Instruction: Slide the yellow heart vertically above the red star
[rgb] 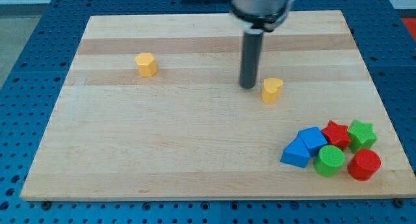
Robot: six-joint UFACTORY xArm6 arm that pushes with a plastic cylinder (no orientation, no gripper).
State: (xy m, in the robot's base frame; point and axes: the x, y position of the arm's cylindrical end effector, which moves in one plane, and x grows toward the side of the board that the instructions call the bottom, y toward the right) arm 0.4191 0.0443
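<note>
Wooden board (195, 152); tip (248, 86) just left of yellow heart (272, 90).

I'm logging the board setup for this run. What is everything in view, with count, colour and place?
yellow heart: 1, yellow, right of centre, just right of my tip
yellow hexagonal block: 1, yellow, upper left
red star: 1, red, top of the lower-right cluster
green star: 1, green, right of the red star
blue blocks: 2, blue, cluster's left side
green cylinder: 1, green, cluster's bottom
red cylinder: 1, red, cluster's bottom right
wooden board: 1, light wood, fills the view
my tip: 1, dark rod, close beside the heart's left
</note>
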